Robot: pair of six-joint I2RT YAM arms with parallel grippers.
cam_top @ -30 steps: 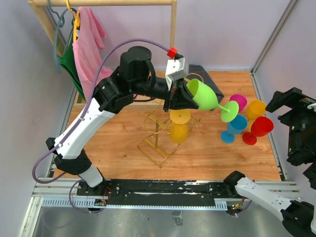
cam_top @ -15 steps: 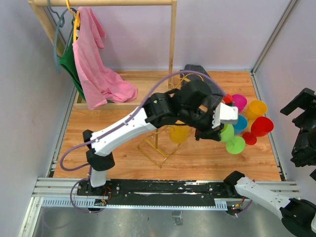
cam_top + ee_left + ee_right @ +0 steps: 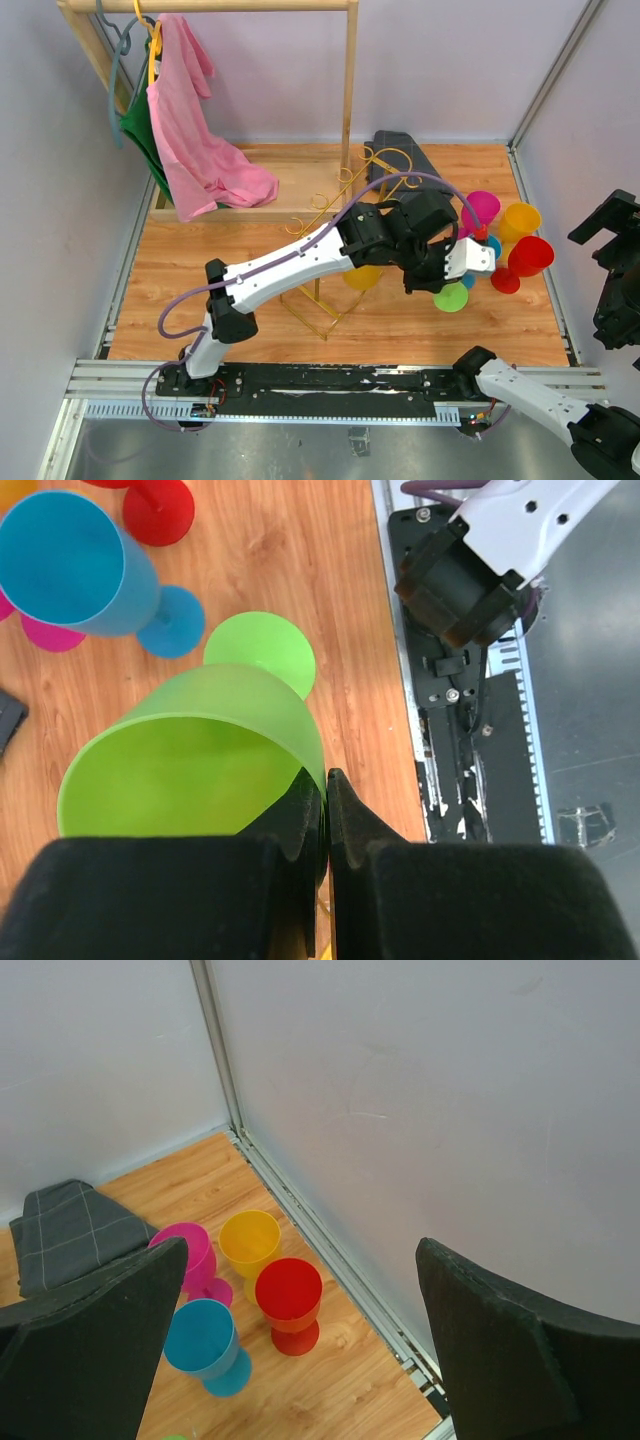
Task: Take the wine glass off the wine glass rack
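The green wine glass (image 3: 190, 760) is off the rack, tilted, with its foot (image 3: 451, 297) low over the wooden table in front of the other glasses. My left gripper (image 3: 326, 780) is shut on its rim, one finger inside the bowl and one outside; in the top view the gripper (image 3: 440, 268) is right of the rack. The gold wire wine glass rack (image 3: 318, 300) stands mid-table, with an orange glass (image 3: 362, 277) hanging from it. My right gripper (image 3: 300, 1250) is open and empty, raised at the far right (image 3: 615, 235).
Pink (image 3: 185, 1250), yellow (image 3: 250, 1240), red (image 3: 290, 1295) and blue (image 3: 203, 1340) glasses stand clustered at the right. A grey folded cloth (image 3: 400, 155) lies behind them. A wooden clothes rack with a pink garment (image 3: 200, 130) fills the back left.
My left arm has carried the green glass from above the rack to the right and down, to just in front of the glass cluster. The right gripper shifted slightly.
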